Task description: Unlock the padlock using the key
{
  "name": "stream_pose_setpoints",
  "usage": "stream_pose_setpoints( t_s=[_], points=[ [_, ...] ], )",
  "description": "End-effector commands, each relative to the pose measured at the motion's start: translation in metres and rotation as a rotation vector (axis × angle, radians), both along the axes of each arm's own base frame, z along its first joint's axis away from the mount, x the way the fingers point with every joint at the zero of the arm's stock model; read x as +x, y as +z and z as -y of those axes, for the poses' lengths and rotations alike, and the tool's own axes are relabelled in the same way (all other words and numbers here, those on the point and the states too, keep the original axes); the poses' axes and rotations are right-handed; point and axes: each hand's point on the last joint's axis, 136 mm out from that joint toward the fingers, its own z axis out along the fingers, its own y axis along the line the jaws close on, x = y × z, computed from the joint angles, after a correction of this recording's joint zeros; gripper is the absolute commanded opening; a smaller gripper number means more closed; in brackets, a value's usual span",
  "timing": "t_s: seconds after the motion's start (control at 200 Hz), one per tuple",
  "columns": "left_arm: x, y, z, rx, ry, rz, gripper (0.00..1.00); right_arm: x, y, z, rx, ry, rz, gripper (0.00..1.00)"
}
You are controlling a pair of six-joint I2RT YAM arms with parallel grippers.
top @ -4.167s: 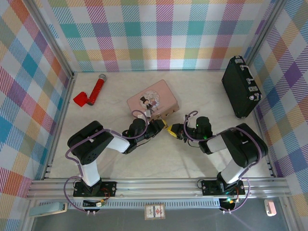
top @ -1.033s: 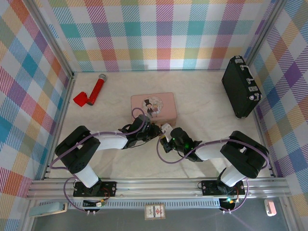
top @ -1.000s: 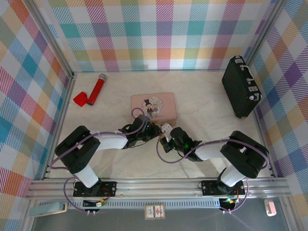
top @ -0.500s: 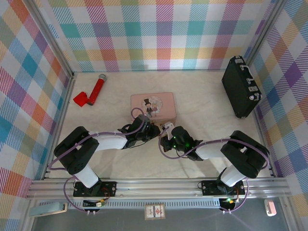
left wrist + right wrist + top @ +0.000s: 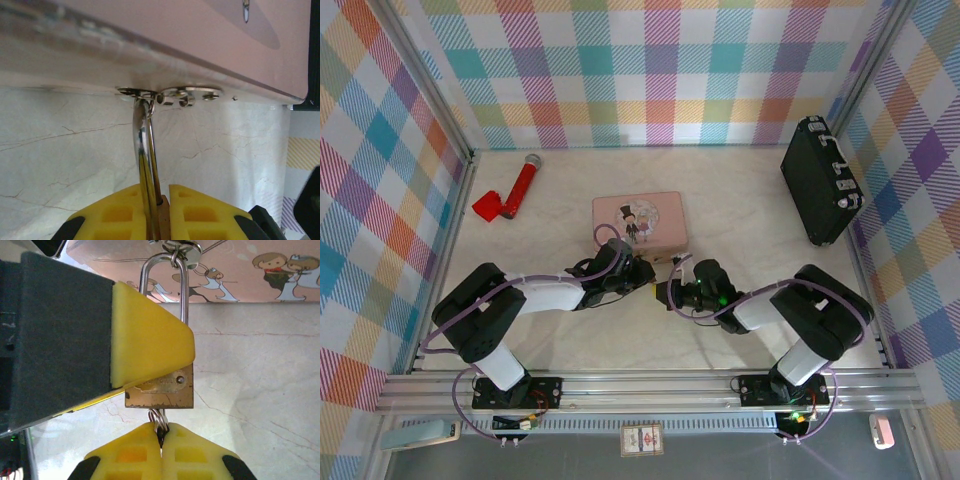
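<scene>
1. My left gripper (image 5: 161, 212) is pinched on the small brass-gold padlock with a silver shackle (image 5: 160, 390). In the right wrist view its yellow pad covers the upper left of the body. Purpose, as I judge it: steady the body so it cannot swing on the shackle.
2. The padlock sits mid-frame in the right wrist view. Its shackle runs up through the silver hasp (image 5: 170, 93) of the pink picture-lidded metal tin (image 5: 638, 220), so it hangs at the tin's lower edge over the pale marbled table (image 5: 750, 200).
3. My right gripper (image 5: 161, 440), low centre, is pressed together on the thin dark-grey metal key (image 5: 159, 419). The key meets the padlock's underside. I judge it is at or in the keyway, lined up for a turn.
4. Versus about four seconds ago, top view: the tin was skewed and now lies square to the frame.
5. Versus half a second ago: my right wrist has shifted right and appears rolled. The left arm is unchanged.
</scene>
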Motion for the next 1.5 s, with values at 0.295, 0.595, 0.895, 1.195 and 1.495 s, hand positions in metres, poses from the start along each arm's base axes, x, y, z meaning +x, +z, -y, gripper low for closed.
stream_pose_setpoints(
  t_s=[0.295, 0.595, 0.895, 1.195, 1.495],
  points=[
    [0.005, 0.031, 0.006, -0.105, -0.019, 0.1, 0.38, 0.009, 0.012, -0.003, 0.078, -0.033, -0.013, 0.0],
    [0.006, 0.024, -0.018, -0.033, 0.039, 0.084, 0.5, 0.007, 0.01, -0.001, 0.08, -0.037, -0.029, 0.0],
    [0.005, 0.015, -0.018, -0.035, 0.043, 0.06, 0.49, 0.003, 0.012, -0.004, 0.179, -0.051, -0.103, 0.0],
    [0.003, 0.005, -0.017, -0.034, 0.04, 0.04, 0.46, -0.001, 0.005, -0.001, 0.245, -0.099, -0.19, 0.0],
    [0.001, -0.004, -0.014, -0.051, 0.036, 0.028, 0.46, -0.002, 0.001, -0.002, 0.304, -0.114, -0.248, 0.0]
  ],
)
